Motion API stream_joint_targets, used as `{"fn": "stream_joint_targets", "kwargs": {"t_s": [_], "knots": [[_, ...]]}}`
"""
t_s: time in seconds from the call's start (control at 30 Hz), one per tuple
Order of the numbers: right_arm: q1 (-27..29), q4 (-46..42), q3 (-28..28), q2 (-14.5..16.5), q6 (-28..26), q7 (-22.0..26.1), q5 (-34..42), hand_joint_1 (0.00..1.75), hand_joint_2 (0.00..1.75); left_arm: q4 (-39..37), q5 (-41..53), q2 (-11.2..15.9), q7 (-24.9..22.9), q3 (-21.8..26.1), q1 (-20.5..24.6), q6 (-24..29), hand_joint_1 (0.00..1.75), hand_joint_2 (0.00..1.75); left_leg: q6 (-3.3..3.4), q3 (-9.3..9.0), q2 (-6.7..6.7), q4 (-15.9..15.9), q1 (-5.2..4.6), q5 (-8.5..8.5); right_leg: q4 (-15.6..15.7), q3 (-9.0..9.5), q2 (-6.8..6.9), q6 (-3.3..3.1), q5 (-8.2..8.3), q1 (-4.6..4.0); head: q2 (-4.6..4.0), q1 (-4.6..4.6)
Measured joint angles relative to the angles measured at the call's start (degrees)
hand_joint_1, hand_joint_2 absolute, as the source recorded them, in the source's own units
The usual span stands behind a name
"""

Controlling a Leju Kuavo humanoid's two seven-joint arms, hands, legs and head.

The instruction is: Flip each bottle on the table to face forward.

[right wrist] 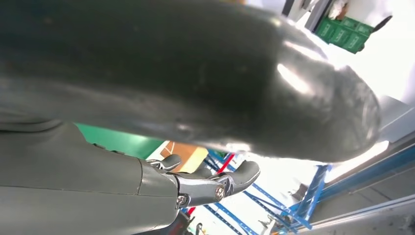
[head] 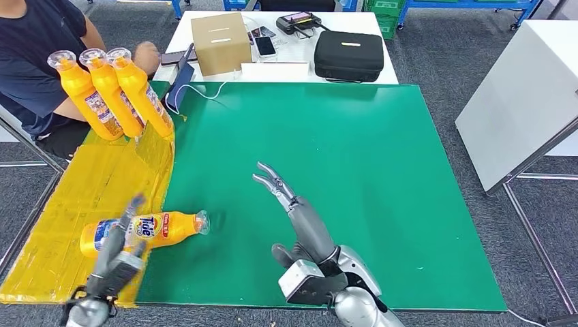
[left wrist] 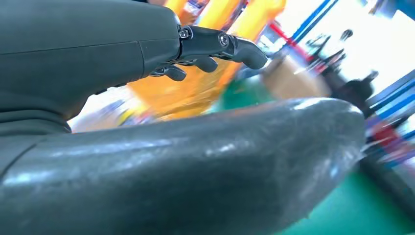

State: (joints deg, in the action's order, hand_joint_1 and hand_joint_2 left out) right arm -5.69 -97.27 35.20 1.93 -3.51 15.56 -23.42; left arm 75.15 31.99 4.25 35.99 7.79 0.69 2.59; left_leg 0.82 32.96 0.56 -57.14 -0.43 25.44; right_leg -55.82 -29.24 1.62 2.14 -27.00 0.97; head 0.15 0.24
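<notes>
One bottle [head: 144, 230] lies flat on its side near the front of the table [head: 382, 177], half on the yellow sheet [head: 61, 225] and half on the green mat. Its cap points toward the middle of the table and its label faces up. Three more bottles [head: 109, 92] stand up straight at the back left corner, side by side and touching, next to a person [head: 34, 61] who sits there.

The left hand [head: 121, 245] is just over the lying bottle, near its thick end. It looks blurry (so it is likely moving). Its fingers seem a little apart and I see nothing in them, but I cannot tell for sure whether they touch the bottle. In the left wrist view the fingers [left wrist: 215, 46] are bent a bit, with yellow behind them and nothing pinched.

The right hand [head: 290, 204] is out over the green mat, well apart from the lying bottle. Its fingers are slightly bent and close together, and it holds nothing.

What could go wrong? The bottle is round and smooth, so I think it could roll away if the left hand pushes it from the side and does not wrap around it. It lies close to the front edge, so a hard bump could send it off the table. A grip too near one end could let it tip and slip out.
</notes>
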Motion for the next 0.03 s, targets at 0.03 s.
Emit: {"fn": "stream_joint_targets", "kwargs": {"t_s": [0.03], "knots": [[0.09, 0.00, -0.01, 0.08, -0.06, -0.07, -0.16, 0.00, 0.00, 1.21, -1.74, -0.30, 0.03, 0.66, -0.01, -1.70, 0.00, 0.00, 0.00, 0.00, 0.00, 0.00, 0.00, 0.00, 0.00, 0.00, 0.00, 0.00, 0.00, 0.00, 0.00, 0.00]]}}
